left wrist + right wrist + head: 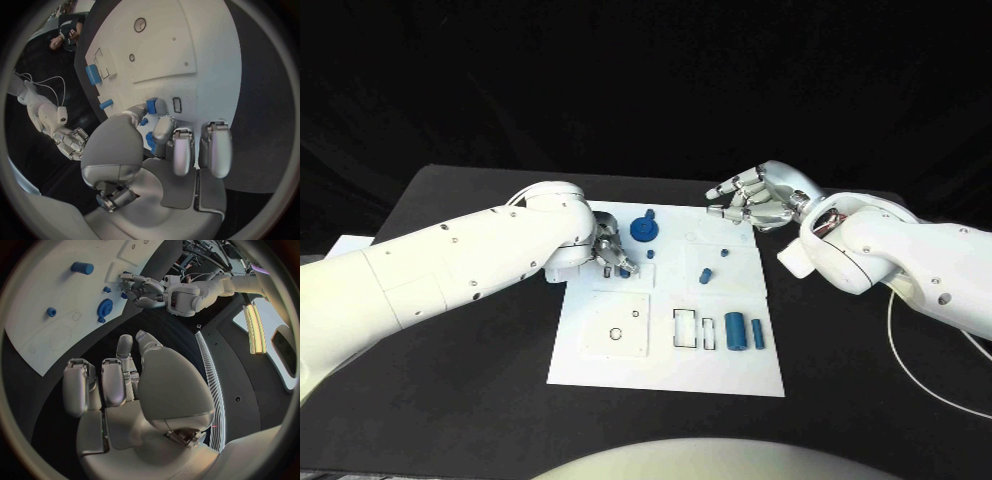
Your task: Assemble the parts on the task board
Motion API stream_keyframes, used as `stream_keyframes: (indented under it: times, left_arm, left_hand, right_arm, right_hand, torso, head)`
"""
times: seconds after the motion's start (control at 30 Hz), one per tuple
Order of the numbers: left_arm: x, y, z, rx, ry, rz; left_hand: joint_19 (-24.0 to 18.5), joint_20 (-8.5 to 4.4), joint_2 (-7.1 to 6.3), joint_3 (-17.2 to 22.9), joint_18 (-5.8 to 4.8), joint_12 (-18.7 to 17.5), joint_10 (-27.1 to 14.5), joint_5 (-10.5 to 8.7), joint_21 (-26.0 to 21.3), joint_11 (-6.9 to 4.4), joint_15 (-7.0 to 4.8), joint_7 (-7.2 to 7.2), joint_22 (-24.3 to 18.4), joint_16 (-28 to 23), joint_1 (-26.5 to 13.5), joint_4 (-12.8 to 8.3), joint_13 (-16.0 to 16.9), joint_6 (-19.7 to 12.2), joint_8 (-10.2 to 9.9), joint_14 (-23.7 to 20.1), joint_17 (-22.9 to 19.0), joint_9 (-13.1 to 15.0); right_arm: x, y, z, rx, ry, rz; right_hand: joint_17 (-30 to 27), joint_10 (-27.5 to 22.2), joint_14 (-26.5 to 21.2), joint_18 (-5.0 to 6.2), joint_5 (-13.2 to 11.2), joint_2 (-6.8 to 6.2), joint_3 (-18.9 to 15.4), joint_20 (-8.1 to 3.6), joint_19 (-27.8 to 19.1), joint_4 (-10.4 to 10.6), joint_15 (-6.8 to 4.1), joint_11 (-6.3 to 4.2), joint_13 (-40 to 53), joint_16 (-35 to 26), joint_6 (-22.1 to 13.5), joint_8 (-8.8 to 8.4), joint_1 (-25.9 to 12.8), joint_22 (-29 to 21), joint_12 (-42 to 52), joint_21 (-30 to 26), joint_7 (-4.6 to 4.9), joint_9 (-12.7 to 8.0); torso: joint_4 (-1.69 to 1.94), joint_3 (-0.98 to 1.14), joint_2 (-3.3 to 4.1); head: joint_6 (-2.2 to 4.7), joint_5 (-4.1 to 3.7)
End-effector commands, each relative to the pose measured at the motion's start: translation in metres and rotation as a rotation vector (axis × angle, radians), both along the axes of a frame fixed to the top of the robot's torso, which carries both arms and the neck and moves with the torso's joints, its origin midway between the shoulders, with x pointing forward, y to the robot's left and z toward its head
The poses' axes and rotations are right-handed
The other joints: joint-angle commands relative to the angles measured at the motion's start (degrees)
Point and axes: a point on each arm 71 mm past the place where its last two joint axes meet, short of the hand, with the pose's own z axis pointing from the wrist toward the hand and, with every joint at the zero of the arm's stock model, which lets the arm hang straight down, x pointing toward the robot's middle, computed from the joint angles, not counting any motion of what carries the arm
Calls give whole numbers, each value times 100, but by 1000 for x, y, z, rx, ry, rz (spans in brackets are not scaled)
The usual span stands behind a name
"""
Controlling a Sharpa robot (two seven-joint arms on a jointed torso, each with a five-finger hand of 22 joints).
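Note:
The white task board (661, 370) lies in the middle of the table. A round blue gear-like part (643, 230) stands near its far edge, with a small blue peg (652, 254) just below it. Another peg (707, 275) lies mid-board, and a blue cylinder (736, 331) and a thin blue pin (759, 334) lie near its right side. My left hand (610, 255) hovers over the board's upper left. Its thumb and a finger seem to pinch a small blue part (151, 104). My right hand (759, 200) hangs off the board's far right corner, fingers bent and apart, holding nothing.
A raised white square with a round hole (617, 325) and rectangular slots (687, 328) sit in the board's near half. A white cable (920, 370) loops on the table at the right. Pale paper (351, 243) lies at the left table edge.

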Motion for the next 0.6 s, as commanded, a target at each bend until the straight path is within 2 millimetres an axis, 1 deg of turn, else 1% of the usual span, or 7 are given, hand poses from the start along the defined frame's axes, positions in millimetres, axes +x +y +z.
stream_keyframes:
  times: [0.03, 0.27, 0.43, 0.5, 0.53, 0.57, 0.6]
  left_arm:
    - [-1, 1, -4, 33, 17, -13]
    - [0, 2, -4, 34, 12, -6]
    - [1, 3, -4, 35, 9, 1]
    - [2, 4, -4, 34, 8, 4]
    - [2, 5, -4, 34, 7, 4]
    - [2, 5, -4, 33, 7, 5]
    - [2, 6, -4, 32, 6, 6]
  left_hand:
    - [300, -28, 17, -118, -32, 31, 41, -22, -8, -24, -48, 18, 907, 18, -53, 37, 15, 38, -24, 603, 1509, 7]
    - [303, -32, 50, -287, -33, 47, 57, -36, -7, -28, -52, 13, 913, 18, -57, 94, 34, 58, -26, 603, 1509, 9]
    - [307, -34, 82, -403, -35, 45, 59, -44, -5, -30, -54, 10, 920, 18, -67, 147, 33, 68, -29, 603, 1509, 10]
    - [308, -34, 94, -469, -35, 46, 62, -53, -5, -31, -54, 10, 921, 18, -74, 178, 33, 73, -31, 603, 1509, 11]
    - [310, -33, 99, -535, -36, 49, 66, -172, -4, -30, -51, 12, 925, 18, -118, 225, 36, 85, -27, 603, 1509, 13]
    - [312, -31, 114, -633, -37, 54, 72, -390, -2, -31, -50, 11, 929, 18, -156, 287, 42, 98, -25, 603, 1509, 16]
    - [314, -32, 131, -706, -38, 57, 77, -518, -1, -31, -50, 10, 932, 18, -155, 323, 45, 102, -26, 603, 1509, 17]
  right_arm:
    - [0, 1, 0, 17, -2, 18]
    - [0, 1, 0, 20, -4, 18]
    - [0, 2, 0, 21, -3, 19]
    - [0, 2, 0, 21, -3, 19]
    - [0, 2, 0, 21, -3, 19]
    - [0, 1, 0, 21, -3, 18]
    - [0, 1, 0, 21, -3, 18]
  right_hand:
    - [-20, -53, 176, 80, -56, 25, -27, 7, -44, 38, 26, 3, -18, -41, -1, -20, -47, -22, -39, -46, -2, 1]
    - [-61, -78, 167, 91, -128, 34, -79, 11, -76, 79, 30, 8, -66, -91, -12, -23, -101, -75, -83, -84, 0, 0]
    - [-92, -99, 160, 99, -173, 35, -129, 13, -97, 111, 32, 11, -102, -128, -19, -24, -144, -111, -117, -110, 1, 0]
    - [-102, -106, 159, 102, -180, 36, -149, 14, -105, 122, 33, 12, -115, -141, -22, -24, -159, -124, -129, -120, 1, 0]
    - [-106, -108, 158, 102, -182, 36, -157, 14, -107, 126, 33, 13, -118, -146, -23, -24, -165, -128, -131, -123, 1, 0]
    - [-106, -110, 158, 104, -184, 36, -164, 14, -111, 130, 33, 13, -122, -147, -25, -24, -170, -134, -134, -128, 1, 0]
    - [-106, -110, 158, 104, -184, 36, -165, 14, -111, 130, 33, 13, -122, -147, -25, -24, -171, -135, -134, -128, 2, 0]
  torso:
    - [-2, 0, -1]
    - [-2, -2, -2]
    - [-6, 0, -1]
    - [-7, -4, 0]
    - [-6, -4, 0]
    - [-4, -7, 1]
    - [-4, -8, 1]
  head:
    - [4, 6]
    - [6, 5]
    - [26, 11]
    - [27, 5]
    - [26, 2]
    - [29, -2]
    - [31, -5]
